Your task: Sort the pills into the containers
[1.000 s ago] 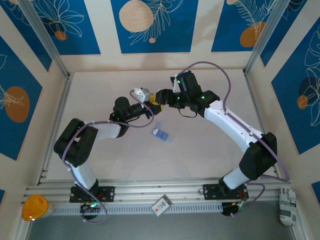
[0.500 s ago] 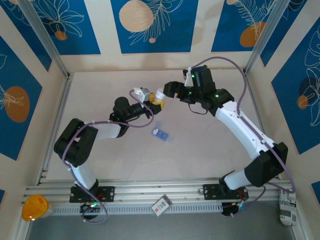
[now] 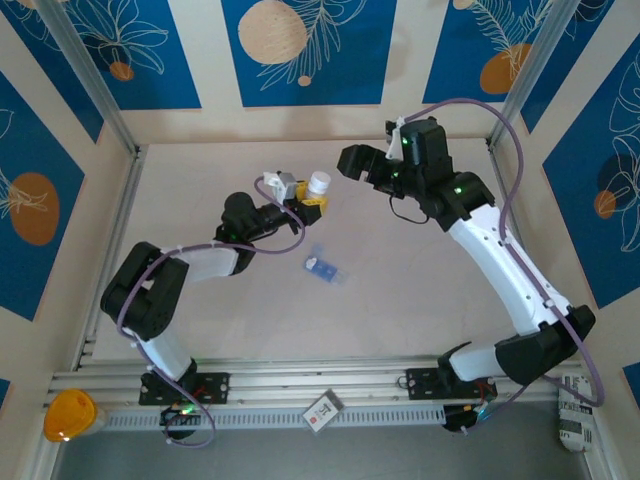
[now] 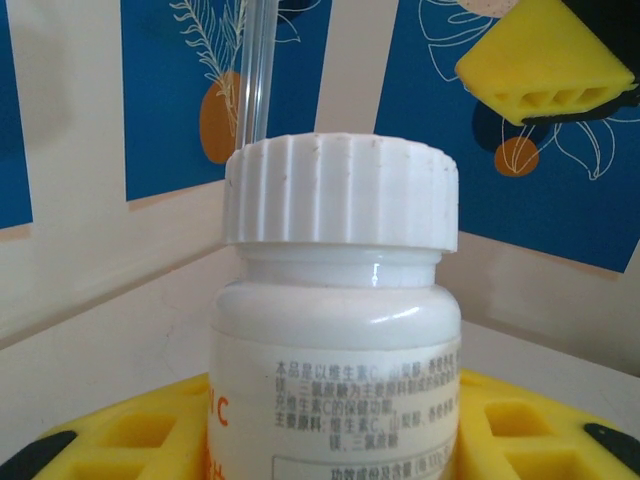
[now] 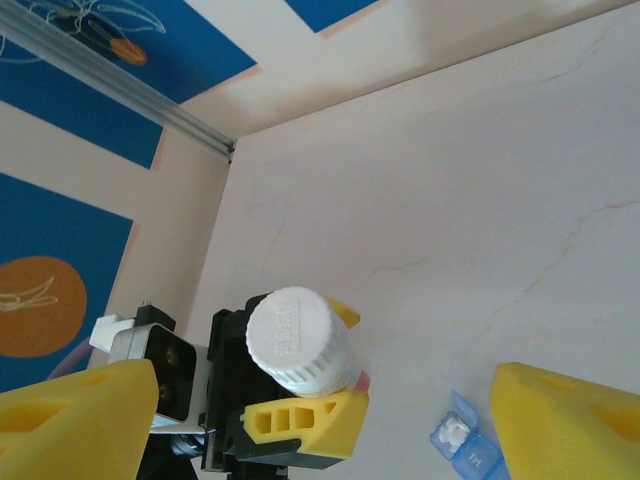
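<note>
The left fingers (image 3: 312,205) grip the body of an upright white-capped pill bottle (image 3: 318,184) over the far middle of the bench (image 3: 420,290). The right fingers (image 5: 75,415) stand wide apart and hold nothing, right of the bottle. The translucent blue pill box (image 3: 323,267) lies nearer, apart from both.

Black-and-white arms (image 3: 503,262), purple cables (image 3: 455,100), yellow claw pads (image 5: 70,415)
</note>
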